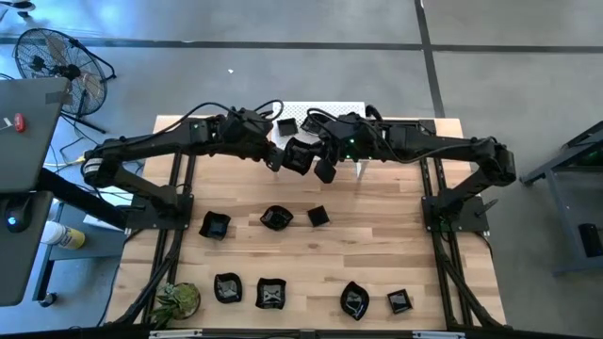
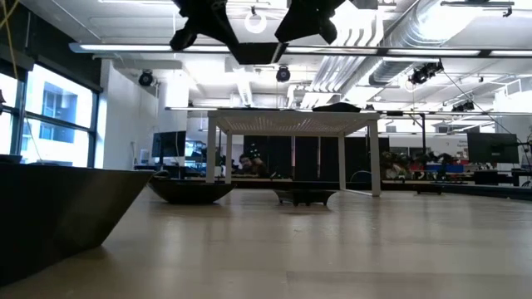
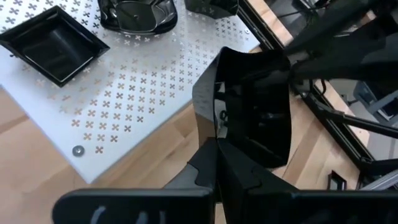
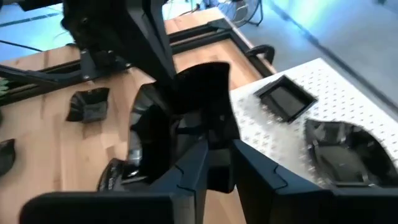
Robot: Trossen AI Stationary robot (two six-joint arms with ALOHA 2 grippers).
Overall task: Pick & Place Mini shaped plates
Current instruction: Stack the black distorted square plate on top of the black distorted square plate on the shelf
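From the high view you see a pale wooden counter (image 1: 377, 235) on a grey floor, with a floor fan (image 1: 57, 66) off one corner and a small green plant (image 1: 177, 299) at the counter's near left corner. Seven mini black plates (image 1: 274, 218) lie loose on the wood in two rows. At the far edge sits the white perforated stand (image 1: 349, 109), where both arms meet: the left tool (image 1: 281, 156) and the right tool (image 1: 320, 162) hang close together over the stand's front edge with a square black plate (image 1: 300, 155) between them.

In the low view you look level across the counter into an open office with ceiling ducts and strip lights; the stand is a white table-like frame, with a shallow dish (image 2: 191, 192) beside it.

Your left wrist view shows the left tool's fingers closed on the rim of the square black plate (image 3: 252, 109), held tilted over the stand's edge; another square plate (image 3: 53, 43) and a rounded one (image 3: 137, 14) rest on the stand.

Your right wrist view shows the right tool (image 4: 214, 163) partly open, fingers either side of the same plate's edge; whether they press it I cannot tell.
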